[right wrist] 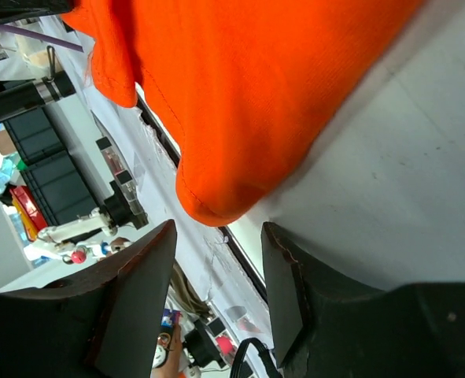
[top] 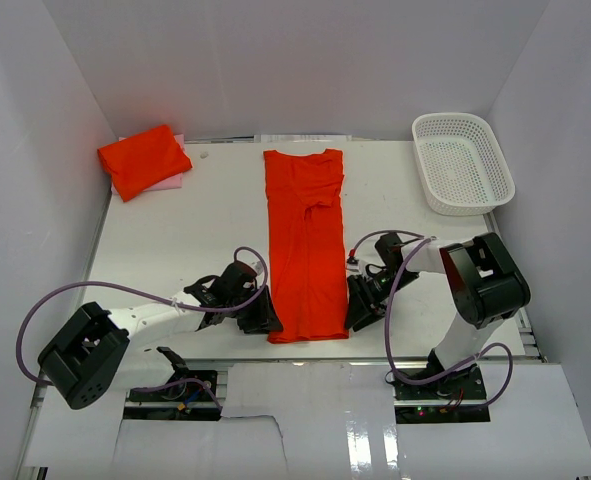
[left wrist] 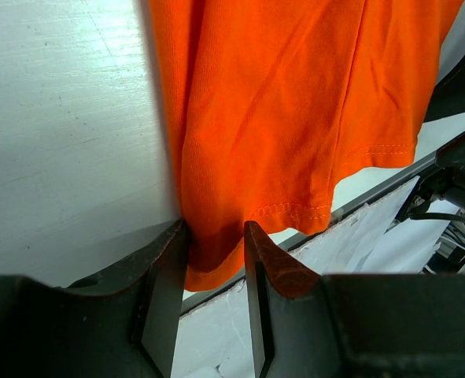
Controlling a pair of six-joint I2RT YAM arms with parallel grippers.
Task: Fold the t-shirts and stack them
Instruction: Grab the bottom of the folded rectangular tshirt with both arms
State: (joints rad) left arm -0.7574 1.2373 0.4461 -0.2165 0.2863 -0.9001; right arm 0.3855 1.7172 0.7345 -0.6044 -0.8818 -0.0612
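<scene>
On the white desk (top: pixel 195 230), the long-folded t-shirt (top: pixel 305 250) lies centre. My left jaws straddle its near-left corner; the right jaws gape just short of the near-right one. Lifting now, I'd leave the shirt behind.

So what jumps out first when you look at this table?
A long bright orange-red t-shirt lies stretched down the middle of the white table, with the left end effector and right end effector at its near corners. A folded t-shirt sits far left, a white basket far right.
</scene>
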